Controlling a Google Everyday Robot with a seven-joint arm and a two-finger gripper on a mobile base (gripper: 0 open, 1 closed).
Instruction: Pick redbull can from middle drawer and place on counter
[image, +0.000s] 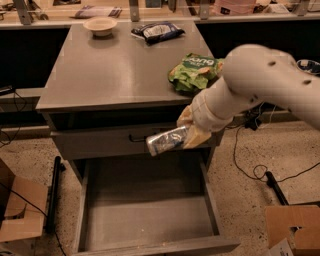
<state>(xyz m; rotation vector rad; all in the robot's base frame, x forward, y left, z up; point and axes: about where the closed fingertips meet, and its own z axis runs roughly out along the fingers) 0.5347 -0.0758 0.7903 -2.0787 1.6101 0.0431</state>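
My gripper (188, 131) is shut on the redbull can (166, 140), a slim silver-and-blue can held lying sideways. It hangs in the air above the open middle drawer (145, 220), level with the closed drawer front above it and just below the counter's front edge. The drawer's grey floor is bare. The counter (110, 70) is the broad grey top behind and above the can. My white arm comes in from the upper right.
On the counter lie a green snack bag (192, 71) at the right edge, a dark blue-and-white snack bag (157, 31) and a small bowl (100, 25) at the back. Cardboard boxes (17, 210) stand on the floor left and right (292, 230); cables lie at the right.
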